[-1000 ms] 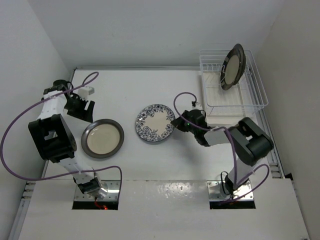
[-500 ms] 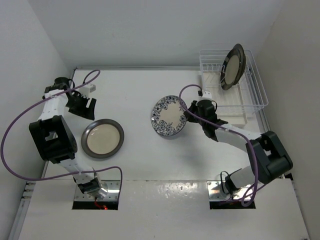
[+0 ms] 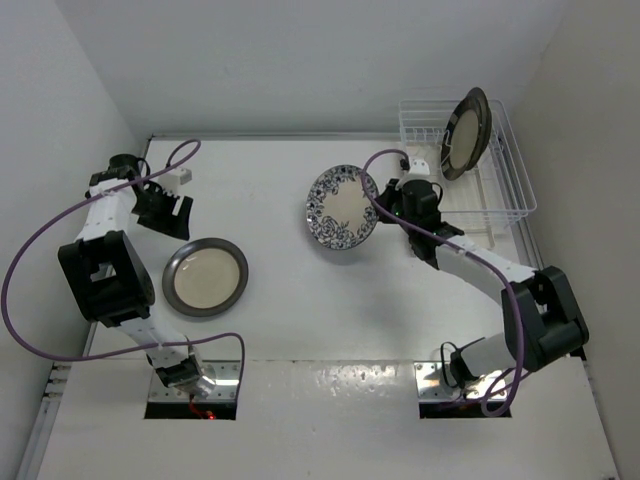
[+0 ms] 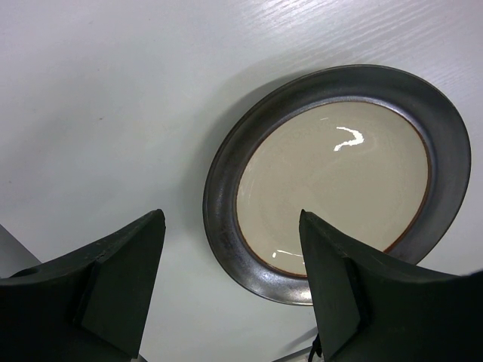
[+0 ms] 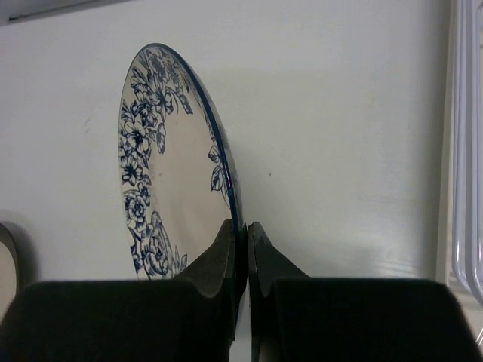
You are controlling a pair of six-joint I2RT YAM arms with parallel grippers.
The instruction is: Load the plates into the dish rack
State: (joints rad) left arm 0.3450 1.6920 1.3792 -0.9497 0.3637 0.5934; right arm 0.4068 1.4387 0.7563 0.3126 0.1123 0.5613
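Blue-floral plate (image 5: 162,173), lower rim out of sight inside right tool (image 5: 241,228)

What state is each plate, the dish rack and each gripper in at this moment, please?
Blue floral plate: gripped by its rim, tilted up on edge.
Dark-rimmed plate on the table: lying flat, face up, not gripped.
Dark-rimmed plates in the rack: standing on edge.
Dish rack: holds those two plates.
Left gripper: open, empty.
Right gripper: shut on the blue floral plate.
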